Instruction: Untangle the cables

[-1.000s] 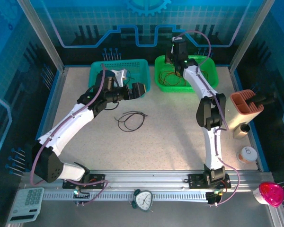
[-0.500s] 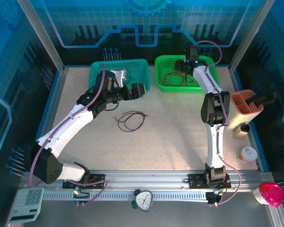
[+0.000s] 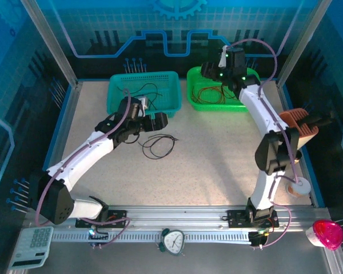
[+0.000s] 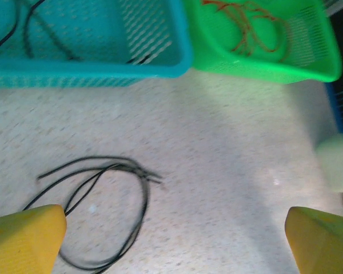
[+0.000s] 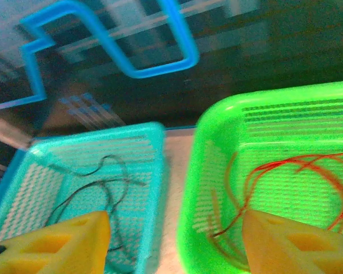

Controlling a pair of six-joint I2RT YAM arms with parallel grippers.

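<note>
A black cable (image 3: 158,146) lies looped on the table, seen close in the left wrist view as the cable (image 4: 144,201). My left gripper (image 3: 158,121) hovers high above and behind it, open, with nothing between its yellow fingertips (image 4: 26,237). Another black cable (image 3: 149,91) lies in the teal basket (image 3: 117,106). Red cables (image 3: 209,95) lie in the green basket (image 3: 192,101). My right gripper (image 3: 210,71) hangs open over the green basket's back left corner. Its midpoint (image 5: 174,245) sits above the back left part of the green basket (image 5: 195,188).
The two baskets stand side by side at the back of the table. A brown holder (image 3: 298,129) and a white cup (image 3: 300,186) stand along the right edge. Enclosure posts and glass walls ring the table. A clock (image 3: 172,241) sits on the front rail.
The right gripper went from shut to open above the green basket while its arm swung out to the right. The left gripper drew back from the teal basket toward the table cable.
</note>
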